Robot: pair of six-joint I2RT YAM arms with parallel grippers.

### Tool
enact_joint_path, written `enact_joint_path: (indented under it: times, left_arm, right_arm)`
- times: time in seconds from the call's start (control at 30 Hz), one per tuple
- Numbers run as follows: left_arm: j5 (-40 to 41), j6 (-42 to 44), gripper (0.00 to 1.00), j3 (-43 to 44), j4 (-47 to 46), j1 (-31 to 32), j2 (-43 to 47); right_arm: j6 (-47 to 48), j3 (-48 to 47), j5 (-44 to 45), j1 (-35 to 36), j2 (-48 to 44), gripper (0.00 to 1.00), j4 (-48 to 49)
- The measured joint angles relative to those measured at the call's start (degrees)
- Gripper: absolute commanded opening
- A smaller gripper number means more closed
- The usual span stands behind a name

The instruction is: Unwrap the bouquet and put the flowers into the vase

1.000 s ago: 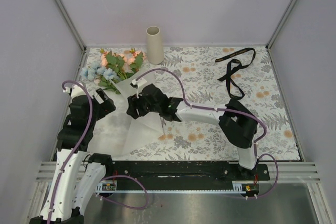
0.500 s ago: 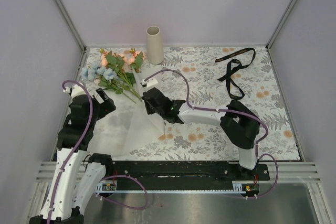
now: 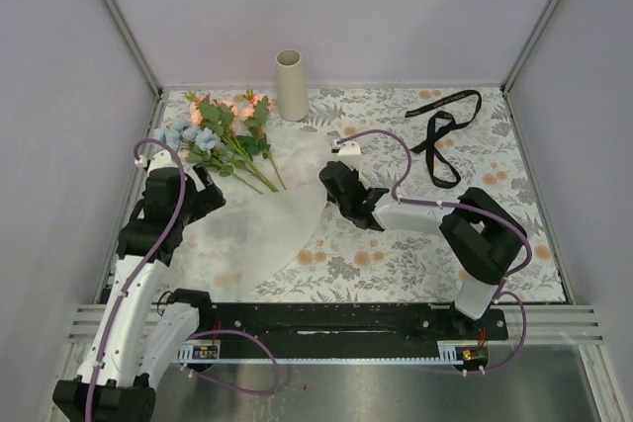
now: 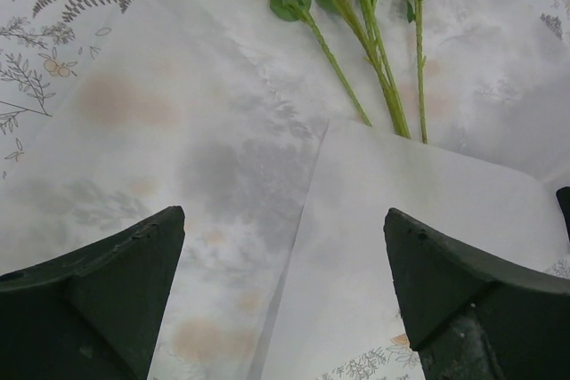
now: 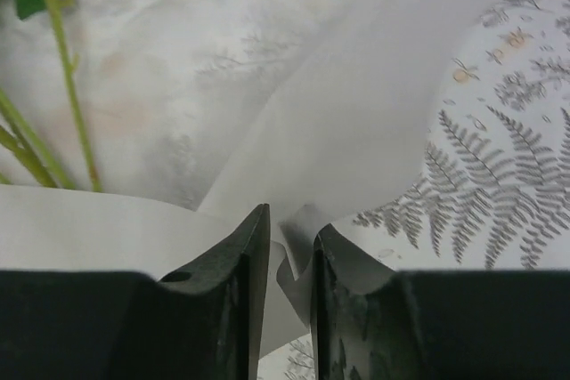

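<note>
The bouquet lies undone. Its flowers, peach and pale blue with green leaves, rest at the far left. Their green stems lie bare on the spread white paper. The beige vase stands upright at the back, apart from them. My left gripper hovers wide open over the paper, nothing between its fingers. My right gripper sits at the paper's right edge. Its jaws stand a narrow gap apart, with a fold of paper loose between them.
The black ribbon lies loose at the back right on the floral mat. Grey walls close in the left, back and right sides. The metal rail with the arm bases runs along the near edge.
My right gripper pulled the paper's edge to the right, spreading it flat and baring the stems. Its jaws closed, then parted a little. The left arm shifted slightly toward the flowers.
</note>
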State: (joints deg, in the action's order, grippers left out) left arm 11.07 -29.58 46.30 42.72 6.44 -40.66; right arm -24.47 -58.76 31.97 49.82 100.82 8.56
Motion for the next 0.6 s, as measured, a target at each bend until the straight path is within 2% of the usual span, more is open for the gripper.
enact_joint_path:
  times: [0.13, 0.17, 0.4, 0.6]
  left_arm:
    - [-1.6, 0.0, 0.97, 0.0, -0.3, 0.0, -3.2]
    - [-1.9, 0.0, 0.97, 0.0, -0.4, 0.0, -3.9]
    - [-4.6, 0.0, 0.96, -0.1, -0.7, 0.0, -6.0]
    - [-13.5, -1.7, 0.95, -2.1, -4.4, 0.0, -10.1]
  right_arm:
    - [-4.8, 4.0, 2.7, 0.1, -1.8, 0.54, -2.4]
    - [-6.2, 4.6, 3.3, 0.1, -2.4, 0.56, -3.2]
    - [-14.2, 6.4, 6.1, 0.1, -5.3, 0.65, -9.5]
    - [-16.8, 7.7, 7.1, -1.0, -6.4, 0.65, -13.6]
